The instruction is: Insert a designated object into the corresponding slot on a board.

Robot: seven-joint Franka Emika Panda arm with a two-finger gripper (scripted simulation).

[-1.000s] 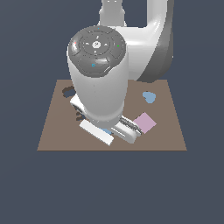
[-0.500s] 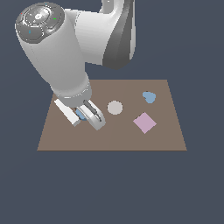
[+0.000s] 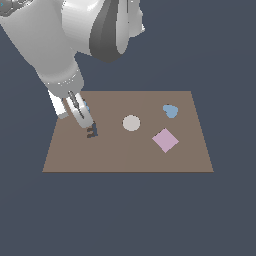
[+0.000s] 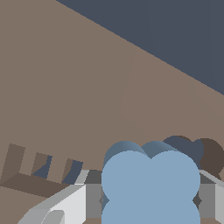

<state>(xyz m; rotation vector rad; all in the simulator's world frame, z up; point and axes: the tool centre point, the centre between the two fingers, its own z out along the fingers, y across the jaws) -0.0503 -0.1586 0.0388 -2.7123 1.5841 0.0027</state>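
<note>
The flat light-blue piece with the lobed, flower-like outline (image 4: 151, 186) is seen gripped in the tool (image 4: 151, 199), whose grey fingers (image 4: 92, 197) are closed against the piece's two sides in the wrist view. In the exterior view the tool (image 3: 91, 131) is found low over the flat brown rectangular board (image 3: 125, 155), towards the exterior view's left, with only a sliver of the blue piece (image 3: 86, 106) showing behind the white arm.

Just beyond the held piece, the small dark cutout with the lobed, flower-like outline (image 4: 205, 155) is partly visible in the board (image 4: 87, 87); the piece is held above and beside it, overlapping its edge, and is not seated. Near it on the other side, the dark E-shaped cutout (image 4: 41, 170) is seen.

Elsewhere on the board, a round beige disc (image 3: 131, 122) is lying near the middle, a pink square tile (image 3: 165, 140) is set cornerwise nearby, and a small blue heart-like blob (image 3: 170, 110) is resting towards the exterior view's right, all well apart from the tool.
</note>
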